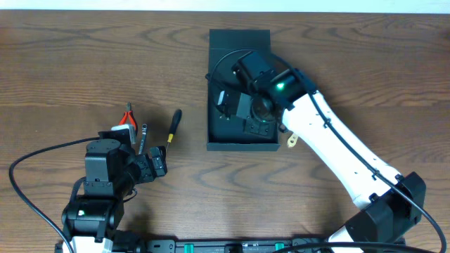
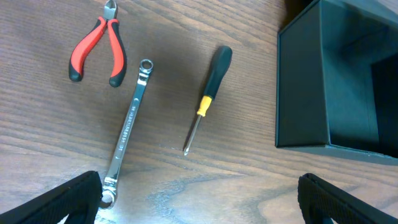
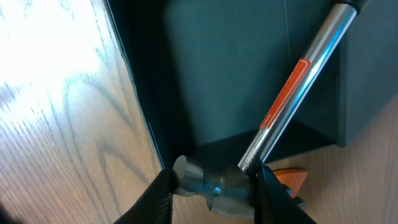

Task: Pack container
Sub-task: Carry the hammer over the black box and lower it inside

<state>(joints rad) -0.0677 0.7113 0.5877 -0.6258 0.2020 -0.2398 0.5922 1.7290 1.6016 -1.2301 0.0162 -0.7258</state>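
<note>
Since the hammer (image 3: 292, 93) is pinched by its steel head in the right pincer (image 3: 214, 190), with the shaft slanting to the upper right of the right wrist frame over the dark inside of the container (image 1: 242, 146), the step in hand is judged to be the setting of that tool into the box. The container is placed at the upper middle of the overhead frame on the desk (image 1: 70, 70), its flap lid laid open toward the top edge. For a clean placement, the head should be brought down past the near wall until the floor is met, and the grip let go only when the weight is borne from below. The left pincer (image 2: 199, 190) is spread wide and empty above the wrench (image 2: 124, 140), the screwdriver (image 2: 207, 93) and the red-handled pliers (image 2: 115, 53). An orange label is seen on the hammer shaft and stamped marks on the wrench shank, but nothing can be read on either.
</note>
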